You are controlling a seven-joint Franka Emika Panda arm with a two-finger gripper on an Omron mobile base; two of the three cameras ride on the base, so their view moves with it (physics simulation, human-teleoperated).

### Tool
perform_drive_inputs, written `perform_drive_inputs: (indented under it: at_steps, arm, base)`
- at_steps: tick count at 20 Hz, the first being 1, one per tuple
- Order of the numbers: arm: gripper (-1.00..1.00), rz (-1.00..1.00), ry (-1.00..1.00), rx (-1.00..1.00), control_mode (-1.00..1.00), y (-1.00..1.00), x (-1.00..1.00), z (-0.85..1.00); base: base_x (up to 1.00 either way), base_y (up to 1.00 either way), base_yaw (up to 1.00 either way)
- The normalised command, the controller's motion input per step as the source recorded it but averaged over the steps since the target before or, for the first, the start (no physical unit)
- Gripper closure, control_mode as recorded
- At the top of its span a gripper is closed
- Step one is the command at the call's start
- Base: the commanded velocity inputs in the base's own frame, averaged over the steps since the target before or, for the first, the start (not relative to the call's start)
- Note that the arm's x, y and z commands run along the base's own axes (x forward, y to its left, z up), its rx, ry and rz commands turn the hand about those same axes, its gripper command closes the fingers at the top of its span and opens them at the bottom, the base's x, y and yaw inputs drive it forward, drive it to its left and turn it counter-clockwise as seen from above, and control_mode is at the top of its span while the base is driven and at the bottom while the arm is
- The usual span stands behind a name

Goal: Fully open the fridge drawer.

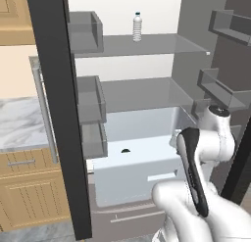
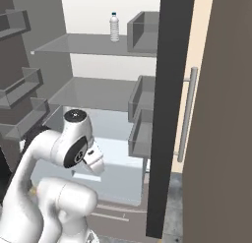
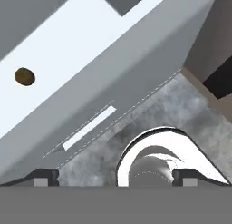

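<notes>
A clear plastic water bottle (image 1: pixel 137 27) with a dark cap stands upright on the upper glass shelf (image 1: pixel 162 44) of the open fridge, toward the back wall. A second glass shelf (image 1: pixel 147 91) sits below it, bare. Grey door bins (image 1: pixel 86 33) are mounted in a column on the left fridge door (image 1: pixel 56 113); further bins (image 1: pixel 218 86) line the opposite door. A vertical metal bar handle (image 1: pixel 44 108) runs beside the left door's edge. A marble countertop (image 1: pixel 17 123) tops light wooden cabinets (image 1: pixel 29 192) at the left. A grey-brown lower panel (image 1: pixel 127 219) carries a thin bar handle. A small dark round object (image 3: pixel 25 76) lies apart; its identity cannot be determined. The floor (image 3: pixel 181 109) is mottled grey.
</notes>
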Motion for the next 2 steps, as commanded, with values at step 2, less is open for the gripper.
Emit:
perform_drive_inputs:
  at_steps: [2]
  arm:
    - [-1.00,-0.11,-0.29,0.04,-1.00,0.00,-0.22,1.00]
  base:
    - [0.00,0.00,0.00]
